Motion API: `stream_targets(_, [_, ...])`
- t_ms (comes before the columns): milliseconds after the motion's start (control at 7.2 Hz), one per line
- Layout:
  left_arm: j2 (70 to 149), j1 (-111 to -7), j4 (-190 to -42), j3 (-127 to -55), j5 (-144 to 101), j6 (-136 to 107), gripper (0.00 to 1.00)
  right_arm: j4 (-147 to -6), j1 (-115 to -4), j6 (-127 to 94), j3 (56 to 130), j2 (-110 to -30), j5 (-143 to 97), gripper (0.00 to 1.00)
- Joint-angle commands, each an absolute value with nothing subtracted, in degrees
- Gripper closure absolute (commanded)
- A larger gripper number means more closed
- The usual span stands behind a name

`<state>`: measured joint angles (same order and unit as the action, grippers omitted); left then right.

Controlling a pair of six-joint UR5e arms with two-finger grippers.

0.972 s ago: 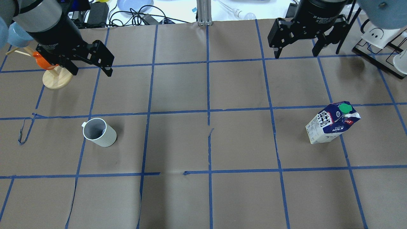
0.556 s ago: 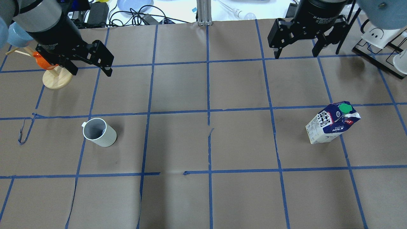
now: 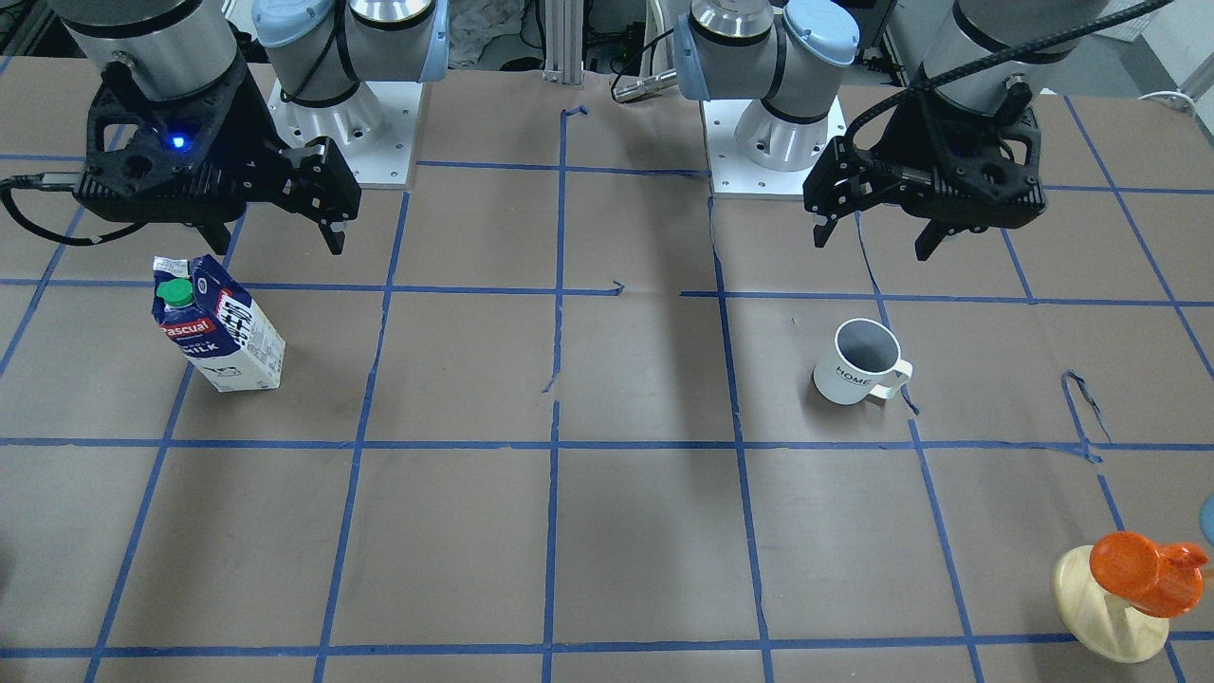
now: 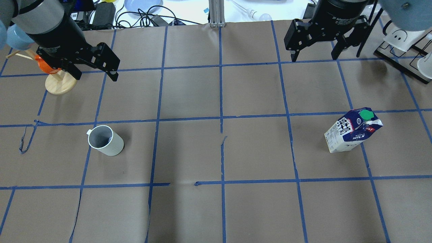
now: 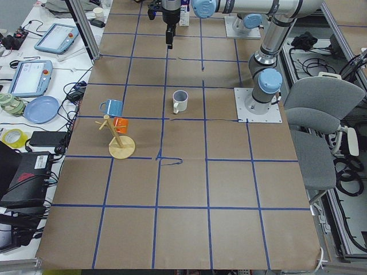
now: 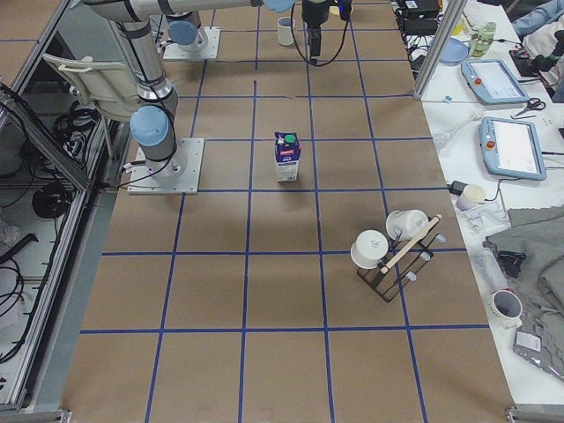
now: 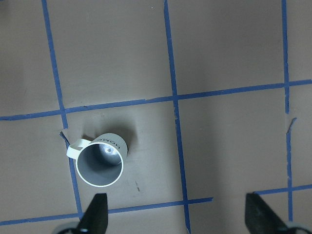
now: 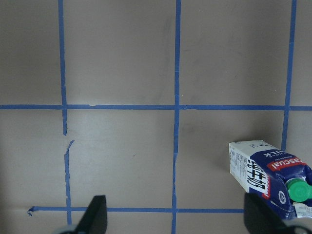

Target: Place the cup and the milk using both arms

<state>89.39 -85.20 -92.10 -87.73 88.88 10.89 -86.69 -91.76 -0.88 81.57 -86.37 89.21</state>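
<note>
The white cup stands upright on the brown paper at the left, its "HOME" lettering showing in the front view. My left gripper is open and empty, high above and beyond the cup. In the left wrist view the cup lies below, left of the gap between the fingers. The milk carton stands upright at the right, green cap on top. My right gripper is open and empty, high above and beyond the carton. The right wrist view shows the carton at the lower right.
A wooden mug tree with an orange mug stands at the far left, partly hidden by my left arm in the top view. A black rack with white cups stands at the far right. Cables, a blue plate and tablets lie beyond the table's far edge.
My left gripper has barely moved. The right gripper, cup and milk have not moved.
</note>
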Motion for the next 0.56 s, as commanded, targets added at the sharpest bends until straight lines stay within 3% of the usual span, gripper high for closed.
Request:
stream_targets(0, [89.47, -84.99, -92.37, -87.72, 88.95, 10.81, 0.00, -86.66, -91.76, -0.88, 81.56, -86.40, 89.21, 0.00])
stream_targets(417, [89.82, -83.77, -92.37, -87.80, 89.03, 10.28, 0.00, -86.66, -91.76, -0.88, 81.65, -86.31, 89.21, 0.00])
